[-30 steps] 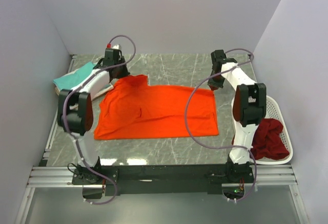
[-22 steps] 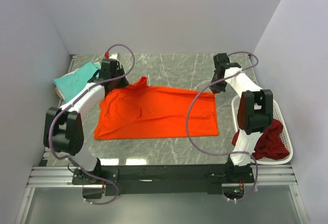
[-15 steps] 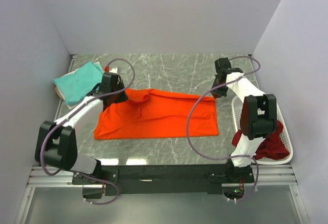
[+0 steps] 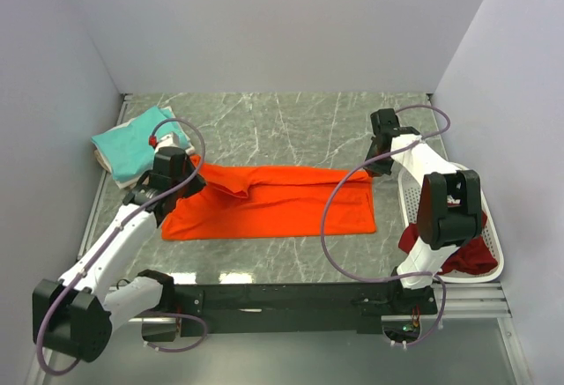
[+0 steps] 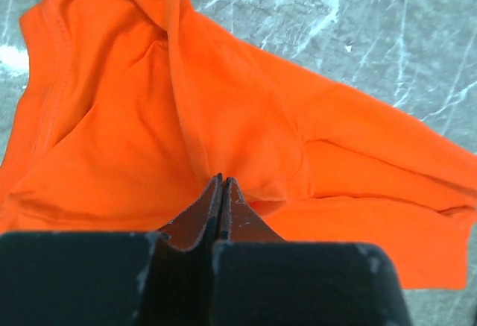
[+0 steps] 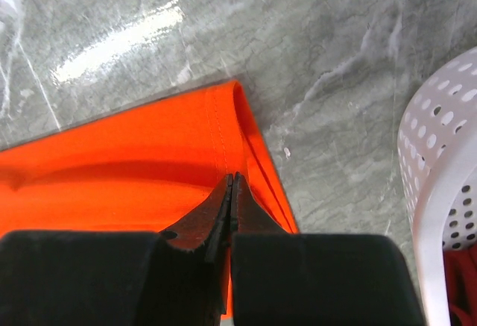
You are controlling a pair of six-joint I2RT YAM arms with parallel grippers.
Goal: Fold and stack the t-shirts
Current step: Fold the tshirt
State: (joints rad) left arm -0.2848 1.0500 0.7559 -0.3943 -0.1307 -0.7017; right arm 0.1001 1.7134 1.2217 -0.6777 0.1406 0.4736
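Orange t-shirt (image 4: 273,204) lies mid-bench (image 4: 300,125), its far edge doubled over toward the near side, so from the top cam it reads as a wide flat band. Left claw (image 5: 221,180) is clenched on a bunched ridge of fabric at the shirt's left end, and the cloth puckers right at the tips. Right claw (image 6: 232,177) is pinched tight at the shirt's far-right corner, tips on the stitched hem where two layers show. The wrist cam doesn't show cloth between those tips directly, but it looks gripped. Both arms reach in from the outer sides, with the shirt between them. Teal t-shirt (image 4: 132,136) sits folded at the far-left corner of the bench, apart from the orange one. Dark red t-shirts (image 4: 471,257) are heaped in the white perforated basket (image 6: 436,169) at the right edge, partly hidden behind the right arm.
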